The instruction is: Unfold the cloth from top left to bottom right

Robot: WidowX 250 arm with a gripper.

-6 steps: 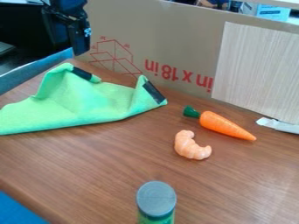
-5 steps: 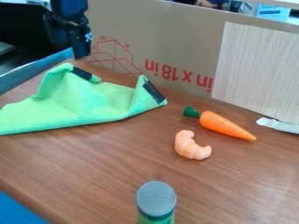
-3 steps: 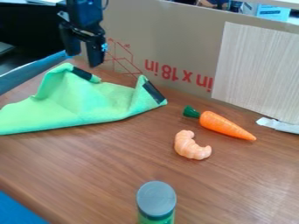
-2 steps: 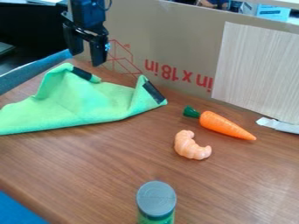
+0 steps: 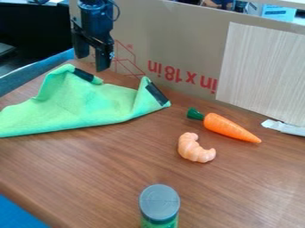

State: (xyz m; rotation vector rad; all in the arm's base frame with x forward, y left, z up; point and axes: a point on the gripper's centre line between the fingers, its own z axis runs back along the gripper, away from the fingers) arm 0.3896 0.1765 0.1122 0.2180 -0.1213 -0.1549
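My gripper [image 5: 92, 62] hangs at the upper left, just above the back edge of the cloth, its two fingers apart with nothing between them. The bright green cloth [image 5: 83, 104] lies folded and rumpled on the left of the table. Its raised back corner, with a dark strip, is just below the gripper, and a second dark strip marks the corner at its right end. Its left end runs out of view.
An orange carrot [image 5: 229, 128] and a small croissant-like toy [image 5: 194, 148] lie right of the cloth. A grey-lidded green bottle [image 5: 159, 203] stands at the front. Behind them a cardboard panel [image 5: 179, 40] lines the wooden table [image 5: 119, 164]; a white wrapper [image 5: 285, 128] lies far right.
The gripper has moved right from the far upper left, and its two separated fingers have come into clear view. The cloth and the other objects have stayed in place.
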